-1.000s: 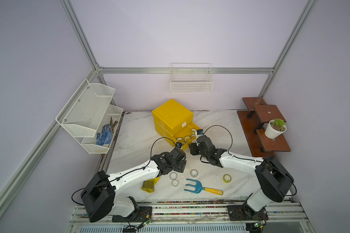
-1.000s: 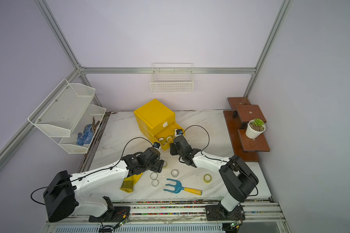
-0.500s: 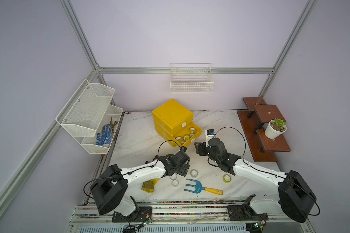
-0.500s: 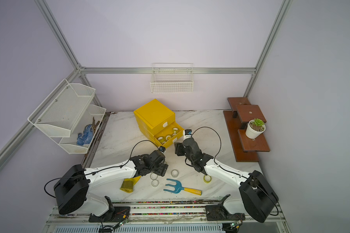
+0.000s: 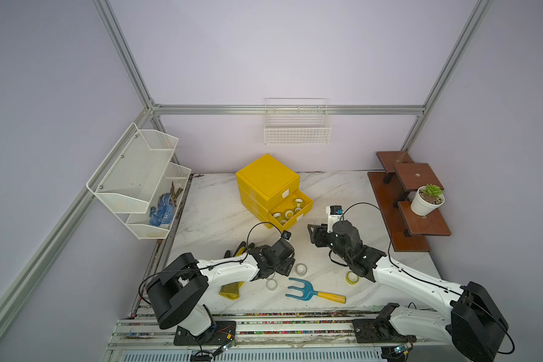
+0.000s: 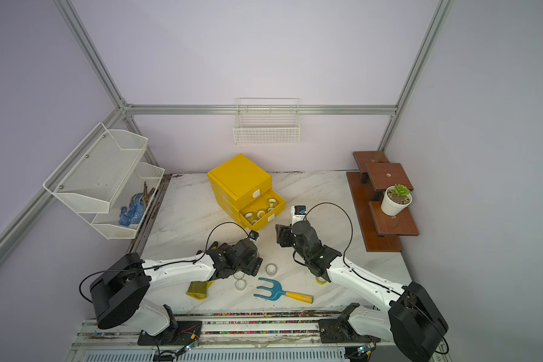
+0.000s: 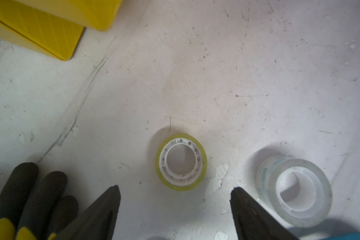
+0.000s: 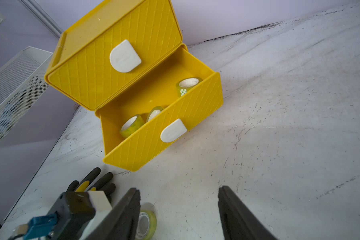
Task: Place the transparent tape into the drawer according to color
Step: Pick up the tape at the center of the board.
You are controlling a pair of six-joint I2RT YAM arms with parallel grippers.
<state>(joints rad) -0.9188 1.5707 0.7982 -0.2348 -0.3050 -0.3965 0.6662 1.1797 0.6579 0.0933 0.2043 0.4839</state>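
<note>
While the right gripper [image 5: 311,235] is hanging just short of the open drawer [image 5: 308,205] in both top views, having backed off from above it within the last second, the left gripper [image 5: 287,269] is sitting lower among the loose rolls, between the glove [image 5: 239,247] and the blue hand fork [image 5: 298,290].

Through the left wrist camera, the left gripper [image 7: 175,189] is showing its fingers spread wide. A yellow-green roll [image 7: 181,162] is lying flat on the marble just ahead of the gap, untouched, and a clear roll [image 7: 293,191] is lying beside one finger.

Through the right wrist camera, the right gripper [image 8: 179,190] is holding its jaws apart with nothing between them. Five yellow-tinted rolls [image 8: 132,125] are resting inside the drawer [image 8: 164,145].

A drop-off is looking finished. The left arm is probably lining up the next pick, and by its tint that roll is likely heading for this same drawer.
</note>
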